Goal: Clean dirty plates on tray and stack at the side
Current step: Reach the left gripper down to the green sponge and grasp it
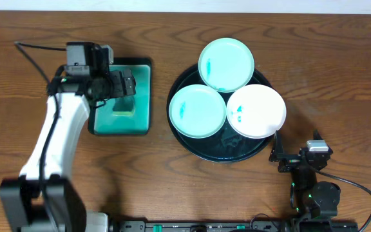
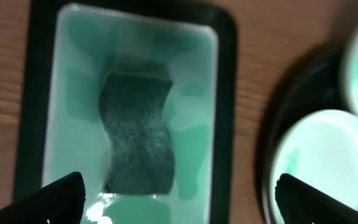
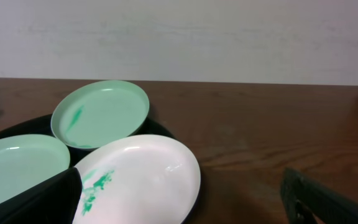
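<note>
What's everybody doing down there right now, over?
Left gripper open, above sponge in its green tray. Right gripper open, empty, beside white plate. Three smudged plates on dark tray, none stacked. Nothing blocking.

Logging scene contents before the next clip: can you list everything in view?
mint-green plates: two, pale mint with teal smudges, back and left of the tray
white plate: one, white with teal smudge, right of the tray
tray: one, dark, round, table centre
sponge tray: one, green, rectangular, left of the tray
sponge: one, dark, inside the sponge tray
table: one, brown wood
left gripper: black, open, above the sponge
right gripper: black, open, by the white plate
</note>
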Robot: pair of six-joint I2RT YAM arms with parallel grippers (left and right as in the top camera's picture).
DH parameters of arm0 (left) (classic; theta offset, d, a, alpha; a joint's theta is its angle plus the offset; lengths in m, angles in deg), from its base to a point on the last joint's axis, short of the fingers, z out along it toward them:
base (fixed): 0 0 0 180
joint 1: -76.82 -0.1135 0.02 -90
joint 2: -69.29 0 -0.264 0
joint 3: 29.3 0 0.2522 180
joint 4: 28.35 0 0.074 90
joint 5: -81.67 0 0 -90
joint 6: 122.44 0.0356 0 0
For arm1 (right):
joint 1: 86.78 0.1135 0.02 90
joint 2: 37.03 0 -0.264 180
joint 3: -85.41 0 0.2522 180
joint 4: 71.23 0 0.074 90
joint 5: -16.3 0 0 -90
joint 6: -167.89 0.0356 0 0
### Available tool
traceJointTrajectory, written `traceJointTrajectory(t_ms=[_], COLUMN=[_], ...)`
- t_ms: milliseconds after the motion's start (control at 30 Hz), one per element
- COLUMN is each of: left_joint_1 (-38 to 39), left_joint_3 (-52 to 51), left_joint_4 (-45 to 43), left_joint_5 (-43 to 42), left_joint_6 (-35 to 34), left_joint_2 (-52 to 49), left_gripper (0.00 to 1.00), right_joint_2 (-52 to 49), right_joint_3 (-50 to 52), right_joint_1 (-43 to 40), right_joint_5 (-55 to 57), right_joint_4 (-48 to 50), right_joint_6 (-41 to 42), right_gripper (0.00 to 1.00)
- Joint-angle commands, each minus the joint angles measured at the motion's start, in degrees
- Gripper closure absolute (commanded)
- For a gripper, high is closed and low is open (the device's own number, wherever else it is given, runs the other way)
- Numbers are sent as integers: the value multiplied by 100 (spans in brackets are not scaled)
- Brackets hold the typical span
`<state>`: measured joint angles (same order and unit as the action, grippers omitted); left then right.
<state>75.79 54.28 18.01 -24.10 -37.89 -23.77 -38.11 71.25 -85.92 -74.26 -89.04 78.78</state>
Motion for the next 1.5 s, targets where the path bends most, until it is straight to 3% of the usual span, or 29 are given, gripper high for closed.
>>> traceJointTrajectory(t_ms=[0, 100, 267, 567, 1033, 1200, 1467], left_joint_1=[-17, -17, -17, -11, -11, -13, -11], left_joint_3=[111, 114, 111, 96, 79, 63, -136], left_joint_4=[-142, -278, -319, -446, -774, -811, -918], left_joint_5=[153, 201, 1217, 590, 595, 595, 595], left_joint_6=[-90, -114, -717, -710, -337, -339, -339], left_joint_2=[-407, -772, -1263, -1681, -1818, -1818, -1818], left_gripper=[2, 2, 2, 4, 15, 27, 28], right_joint_2=[7, 7, 7, 7, 7, 7, 7], right_joint_3=[9, 9, 9, 9, 9, 9, 9], right_joint_1=[-83, -83, -83, -83, -83, -83, -83], right_joint_5=[26, 26, 26, 26, 26, 26, 26], right_joint_4=[-24, -24, -24, -24, -24, -24, -24], right_joint_6=[76, 76, 76, 76, 76, 76, 76], right_gripper=[1, 1, 1, 1, 1, 1, 1])
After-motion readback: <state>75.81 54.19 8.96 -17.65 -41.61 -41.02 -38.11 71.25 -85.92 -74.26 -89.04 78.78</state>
